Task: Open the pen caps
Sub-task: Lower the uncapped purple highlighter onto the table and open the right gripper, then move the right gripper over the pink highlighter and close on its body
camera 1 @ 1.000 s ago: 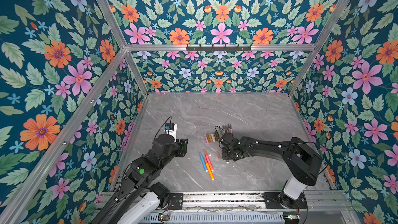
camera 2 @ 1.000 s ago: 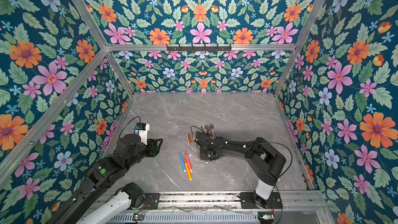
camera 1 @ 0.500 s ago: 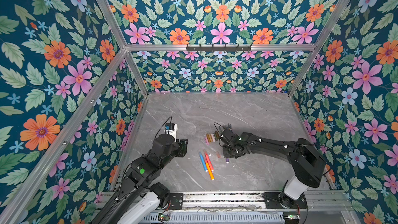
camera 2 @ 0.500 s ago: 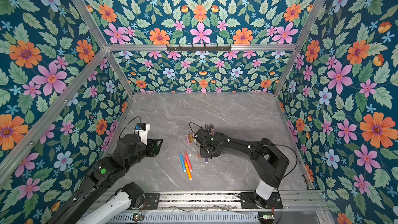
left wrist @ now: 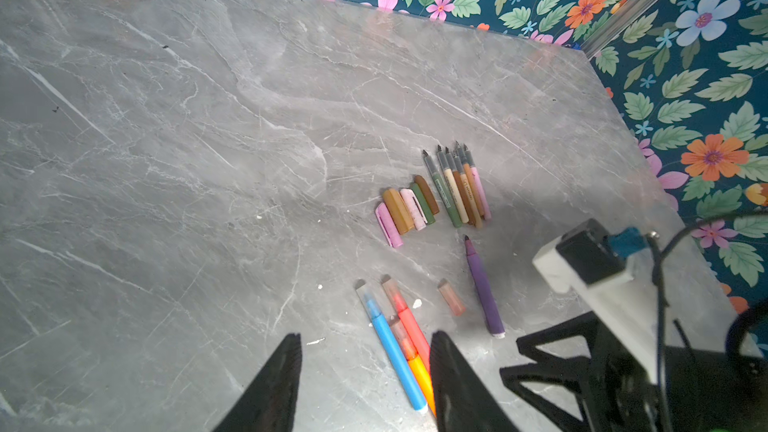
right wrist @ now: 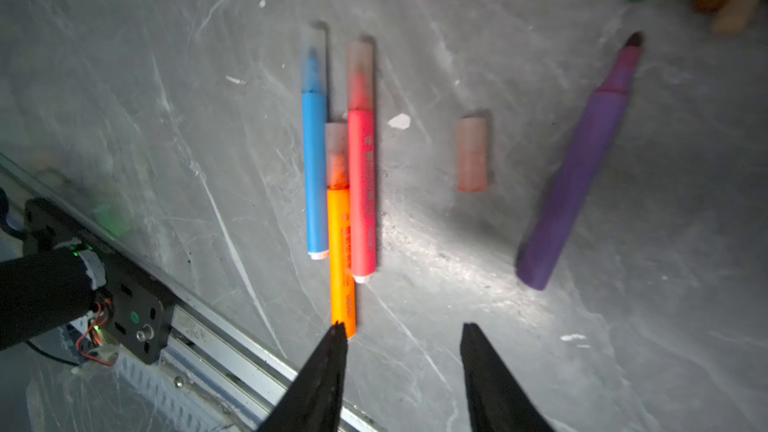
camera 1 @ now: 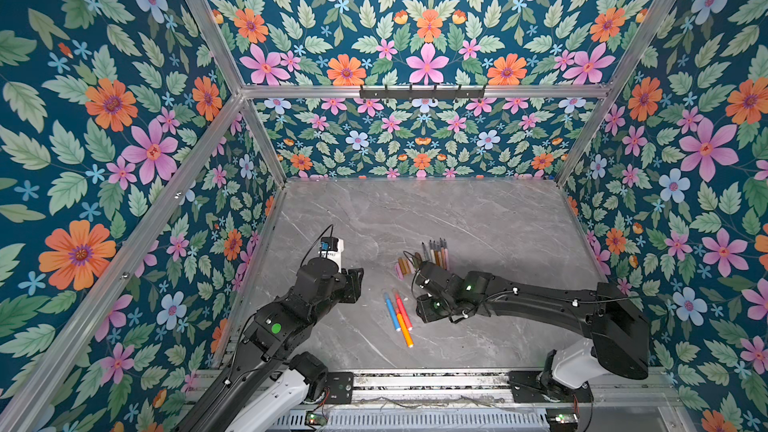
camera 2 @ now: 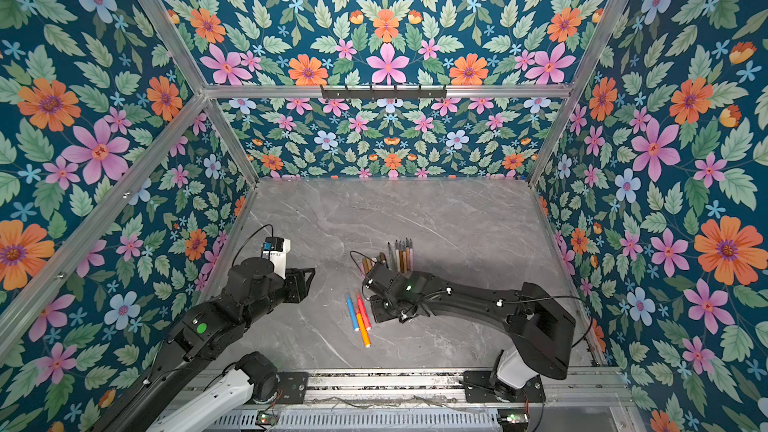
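A gray marble counter [left wrist: 166,160] holds markers, pens and loose caps. An uncapped purple marker [left wrist: 482,284] lies flat on it, its dark tip bare.

Just beside the purple marker, not touching it, lies a single translucent reddish cap [left wrist: 451,297], on its side and roughly parallel to the marker. On the far side of that cap from the purple marker lie three capped markers close together: a red marker [right wrist: 361,185], an orange marker [right wrist: 341,251] and a blue marker [right wrist: 314,168], each with its translucent cap on.

Just past the purple marker's tip, a tight bundle of uncapped thin pens [left wrist: 455,191] lies side by side. Next to that bundle sit six pen caps [left wrist: 399,212] in a row, touching one another: pink, two tan, pale pink, olive and brown.

The right end effector [right wrist: 404,326] hangs above the counter near the purple marker's rear end, fingers spread and empty. One fingertip overlaps the orange marker's rear end; contact cannot be told.

The left end effector [left wrist: 365,338] sits beyond the three capped markers from the purple marker, fingers parted, holding nothing.
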Tool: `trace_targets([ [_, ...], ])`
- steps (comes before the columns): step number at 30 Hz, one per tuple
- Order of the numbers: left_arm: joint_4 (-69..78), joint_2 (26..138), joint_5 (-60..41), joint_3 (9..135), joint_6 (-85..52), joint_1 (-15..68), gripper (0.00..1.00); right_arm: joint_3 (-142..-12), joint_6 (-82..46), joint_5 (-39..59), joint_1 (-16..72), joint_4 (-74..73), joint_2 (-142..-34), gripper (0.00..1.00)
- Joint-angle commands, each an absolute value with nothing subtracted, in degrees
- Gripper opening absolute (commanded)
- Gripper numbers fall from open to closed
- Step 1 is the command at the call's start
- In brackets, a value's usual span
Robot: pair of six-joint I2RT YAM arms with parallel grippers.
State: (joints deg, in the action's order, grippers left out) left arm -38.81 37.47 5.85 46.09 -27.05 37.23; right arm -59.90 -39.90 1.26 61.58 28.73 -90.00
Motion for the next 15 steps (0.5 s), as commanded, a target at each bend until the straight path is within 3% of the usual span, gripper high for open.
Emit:
trace_targets([
  [1,-37.63,37.5,5.7,46.06,-26.54,37.18,0.53,-61.28,-40.49,-0.42,63.37,28.77,-92.48,0.46],
  [15,-37.53,37.65,5.42,45.97,-26.5,37.22,0.52,-63.18,-44.79,-1.92,68.73,27.24,-101.69,0.33],
])
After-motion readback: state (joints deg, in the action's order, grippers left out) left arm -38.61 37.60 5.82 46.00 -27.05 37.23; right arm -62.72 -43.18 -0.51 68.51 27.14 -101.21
